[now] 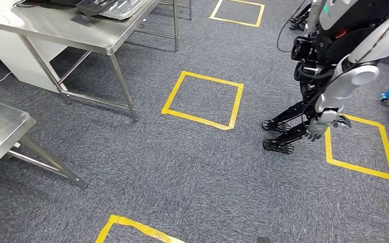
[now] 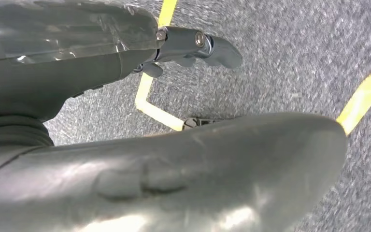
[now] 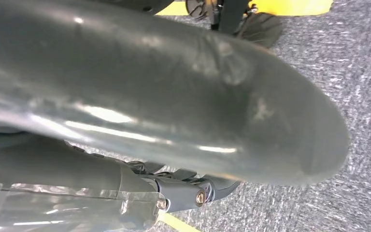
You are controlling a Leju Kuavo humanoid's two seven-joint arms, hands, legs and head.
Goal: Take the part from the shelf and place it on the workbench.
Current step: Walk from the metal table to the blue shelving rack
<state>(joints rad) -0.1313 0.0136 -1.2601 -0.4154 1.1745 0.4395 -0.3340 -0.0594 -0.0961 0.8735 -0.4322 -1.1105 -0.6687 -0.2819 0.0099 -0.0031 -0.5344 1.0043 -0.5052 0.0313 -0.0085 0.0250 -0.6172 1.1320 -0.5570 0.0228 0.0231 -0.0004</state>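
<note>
Still the approach step—both robot hands, left robot hand [image 2: 193,46] and right robot hand [image 3: 193,191], hang empty (fingers apart, I judge); no part visible—next, walk past the steel counter [image 1: 81,30] at 11 o'clock.

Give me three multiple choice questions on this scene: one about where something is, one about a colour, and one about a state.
1. Where is the dark tray?
A. on the carpet
B. on the steel table at the far left
C. inside a floor marking

2. What colour are the taped squares on the floor?
A. yellow
B. red
C. white

3. What is the left hand doing?
A. gripping a part
B. pressing on a table
C. holding nothing, above the carpet

Answers:
1. B, as the dark tray lies on the steel table's top.
2. A, as the taped squares are yellow against the grey carpet.
3. C, as the left wrist view shows nothing between thumb and fingers.
</note>
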